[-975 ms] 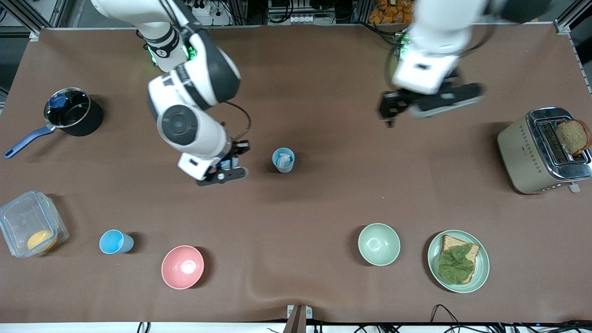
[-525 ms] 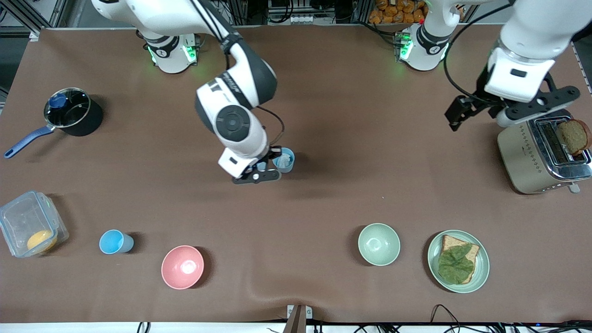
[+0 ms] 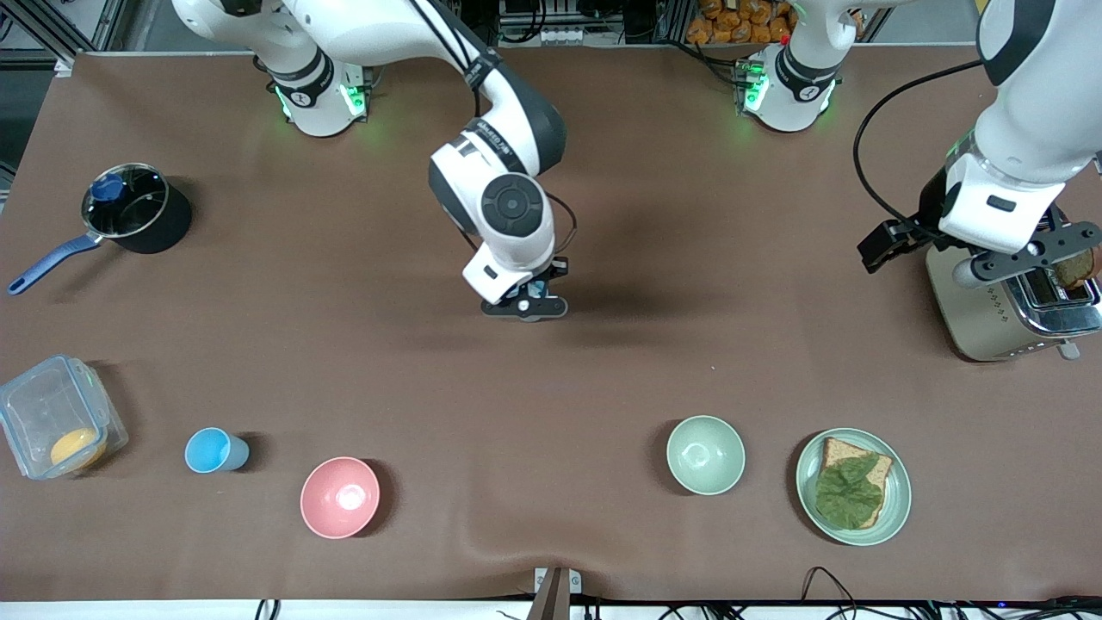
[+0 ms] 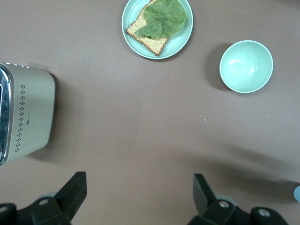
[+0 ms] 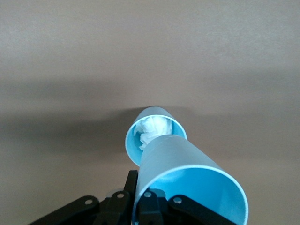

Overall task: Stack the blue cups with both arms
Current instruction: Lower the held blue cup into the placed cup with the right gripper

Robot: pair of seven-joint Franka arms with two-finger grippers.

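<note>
Since a second ago your right arm (image 3: 491,164) swung toward the left arm's end of the table, so the right gripper (image 3: 527,303) now hangs over the standing blue cup (image 5: 154,133) at mid-table, pinching the carried blue cup (image 5: 187,178); the left gripper (image 4: 136,199), fingers spread and empty, has moved off over the table beside the toaster (image 3: 1003,301) and waits there. The third blue cup (image 3: 215,450) sits well clear of the standing cup, nearer the front camera, beside the pink bowl (image 3: 340,497). Watch out: the standing cup has crumpled white paper (image 5: 151,130) inside and the carried cup looks tilted, so it may seat shallow, catch the rim, or tip the standing cup.
</note>
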